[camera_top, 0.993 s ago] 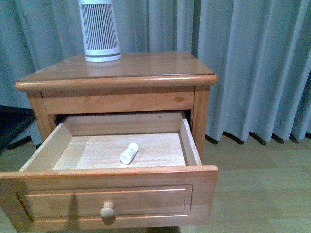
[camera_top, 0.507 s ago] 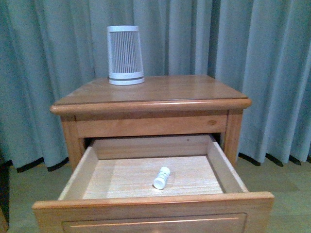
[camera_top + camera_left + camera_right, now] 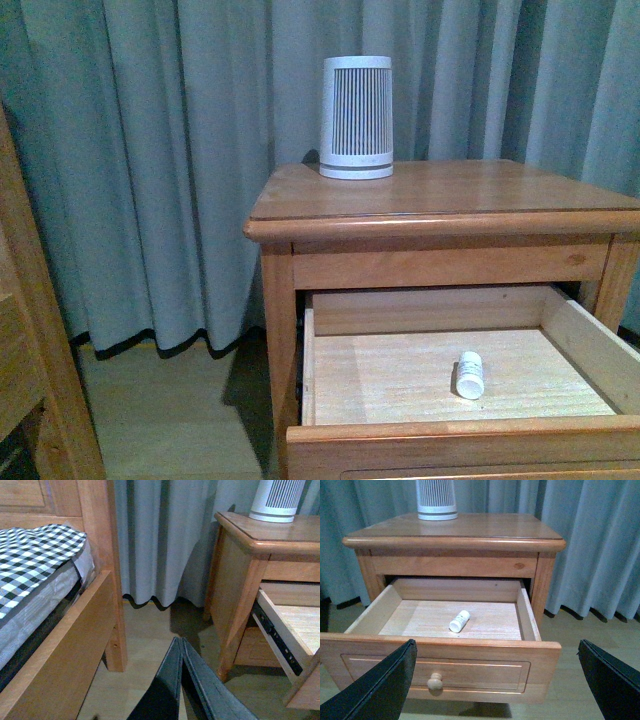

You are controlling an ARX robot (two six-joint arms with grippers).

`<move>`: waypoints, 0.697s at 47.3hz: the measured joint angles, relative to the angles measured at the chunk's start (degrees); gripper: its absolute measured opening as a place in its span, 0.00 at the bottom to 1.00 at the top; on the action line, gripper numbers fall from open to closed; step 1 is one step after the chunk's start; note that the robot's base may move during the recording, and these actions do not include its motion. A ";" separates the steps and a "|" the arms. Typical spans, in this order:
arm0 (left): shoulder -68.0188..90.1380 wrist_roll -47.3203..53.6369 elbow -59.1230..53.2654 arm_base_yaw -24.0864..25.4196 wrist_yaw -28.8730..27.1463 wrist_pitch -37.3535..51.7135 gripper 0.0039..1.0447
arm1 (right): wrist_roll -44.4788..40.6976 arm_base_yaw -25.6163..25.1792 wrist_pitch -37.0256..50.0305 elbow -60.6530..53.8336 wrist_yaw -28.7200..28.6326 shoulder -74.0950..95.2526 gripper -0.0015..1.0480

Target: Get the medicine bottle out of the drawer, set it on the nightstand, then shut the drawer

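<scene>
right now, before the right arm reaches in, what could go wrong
The medicine bottle lies on its side on the drawer floor, so it may roll away from a pinch. The drawer's front wall stands between the open right gripper and the bottle; a low approach could hit it. On the nightstand top, the ribbed white device could be bumped.

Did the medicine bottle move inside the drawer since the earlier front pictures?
No. The medicine bottle lies on the same spot of the drawer floor, near its middle. The whole nightstand shifted right in the picture, so the camera moved.
</scene>
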 joint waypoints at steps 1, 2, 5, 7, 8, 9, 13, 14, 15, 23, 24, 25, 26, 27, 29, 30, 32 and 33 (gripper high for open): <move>-0.11 0.00 -0.11 0.02 0.00 0.04 0.03 | 0.00 0.00 0.00 0.00 0.00 0.00 0.93; -0.20 0.00 -0.22 0.02 0.00 0.07 0.03 | 0.00 0.00 0.00 0.00 0.00 0.00 0.93; -1.07 0.02 -1.07 0.02 0.02 0.37 0.03 | 0.96 -0.52 -0.87 0.39 -2.10 1.16 0.93; -2.01 0.04 -2.08 0.02 0.04 0.37 0.03 | 2.99 -1.46 0.11 2.05 -5.64 5.81 0.93; -2.25 0.04 -2.45 0.02 0.04 0.37 0.03 | 3.69 -1.60 1.84 3.32 -6.12 9.46 0.93; -2.27 0.04 -2.64 0.02 0.04 0.37 0.03 | 4.31 -1.55 4.15 5.07 -6.16 13.25 0.93; -2.49 0.07 -2.78 0.02 0.13 0.39 0.03 | 5.20 0.07 15.32 15.85 -3.72 31.36 0.93; -2.51 0.07 -2.78 0.02 0.11 0.39 0.03 | 5.14 0.76 17.27 18.47 -3.06 34.97 0.93; -2.51 0.07 -2.78 0.02 0.11 0.39 0.03 | 5.01 1.53 19.04 21.14 -2.51 38.56 0.93; -2.51 0.09 -2.78 0.02 0.15 0.39 0.03 | 3.41 7.69 23.50 38.99 2.56 64.81 0.93; -2.51 0.09 -2.78 0.02 0.13 0.39 0.03 | 3.26 8.28 23.56 40.79 3.10 67.84 0.93; -2.51 0.09 -2.78 0.02 0.15 0.39 0.03 | 3.26 8.79 23.58 42.49 3.61 70.79 0.93; -2.51 0.07 -2.78 0.02 0.15 0.39 0.03 | 3.26 9.25 23.58 44.11 4.02 73.66 0.93; -2.51 0.07 -2.78 0.02 0.13 0.39 0.03 | 3.28 9.44 23.58 44.89 4.22 75.06 0.93; -2.51 0.07 -2.78 0.02 0.13 0.39 0.03 | 3.30 10.19 23.50 47.84 5.20 80.39 0.93; -2.51 0.07 -2.78 0.02 0.15 0.39 0.03 | 3.41 10.51 23.34 49.22 5.62 82.97 0.93; -2.51 0.09 -2.78 0.02 0.13 0.39 0.03 | 4.07 11.02 23.12 51.80 6.40 87.84 0.93; -2.51 0.09 -2.78 0.02 0.13 0.39 0.03 | 4.28 11.10 23.15 52.39 6.60 89.02 0.93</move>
